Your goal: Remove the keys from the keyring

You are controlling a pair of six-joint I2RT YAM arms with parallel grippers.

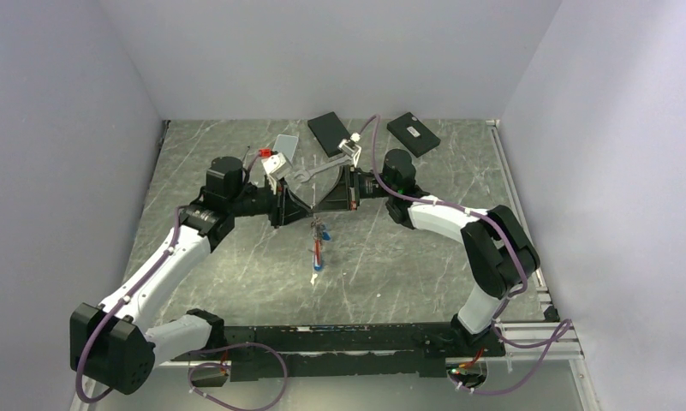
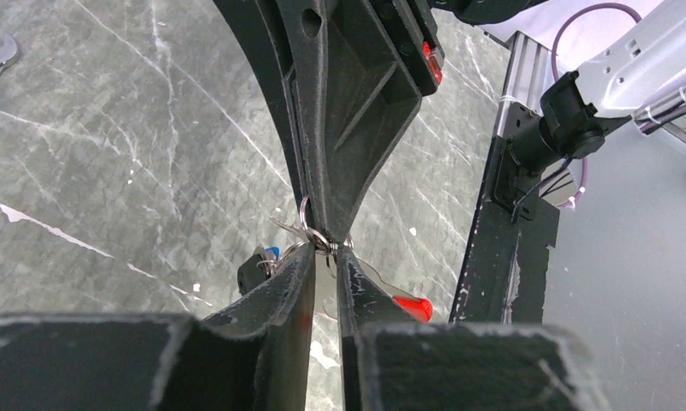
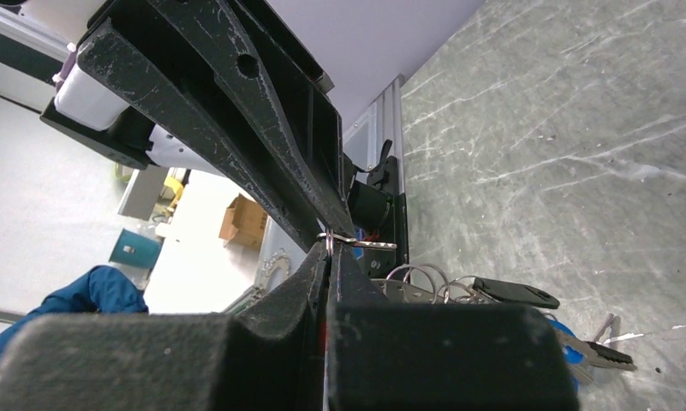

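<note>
Grey keyring point(image 2: 304, 214) pinched between left gripper point(image 2: 326, 250) and right gripper point(image 3: 329, 247), keys point(image 1: 319, 231) dangling

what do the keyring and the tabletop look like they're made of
Keyring: likely thin bare metal wire, grey with a bright glint. Tabletop: polished stone or a marble-print laminate, unclear which; dark grey-green with white veins and a soft sheen.

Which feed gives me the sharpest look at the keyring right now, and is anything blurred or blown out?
Left wrist: keyring fairly sharp, own end effector fingers blurred up close. Right wrist: ring small, near fingers soft, background at left washed out bright. Top external: evenly lit, but keys tiny.
</note>
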